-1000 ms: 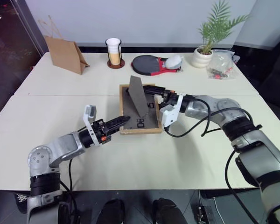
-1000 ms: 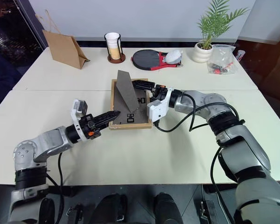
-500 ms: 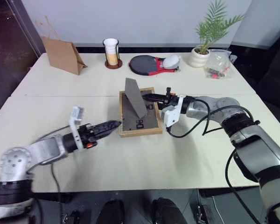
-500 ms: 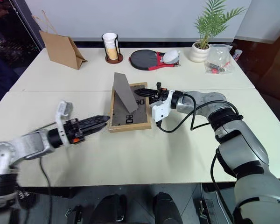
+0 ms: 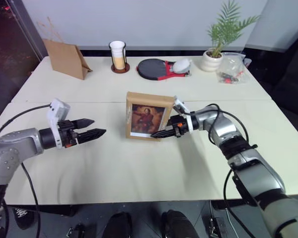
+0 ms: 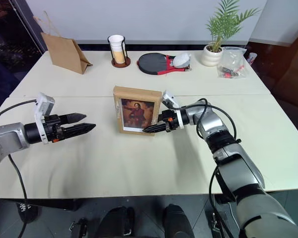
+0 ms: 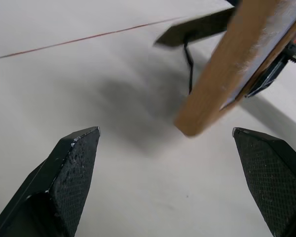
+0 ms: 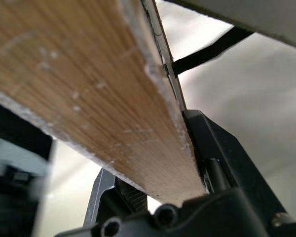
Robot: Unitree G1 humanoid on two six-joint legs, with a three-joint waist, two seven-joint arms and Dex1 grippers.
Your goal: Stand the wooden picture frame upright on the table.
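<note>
We see the table [image 5: 139, 163] with the wooden picture frame [image 5: 145, 116] held upright above its middle, just in front of the seam, portrait facing us. Our right gripper [image 5: 162, 133] sits at the frame's lower right corner, fingers clamped on the frame's edge, as the right wrist view shows. Our left gripper [image 5: 89, 128] hangs well apart to the frame's left, fingers [image 7: 71, 182] spread wide, holding nothing.

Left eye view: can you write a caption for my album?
Right gripper clamps the upright frame above the table; left gripper waits open beside it.
</note>
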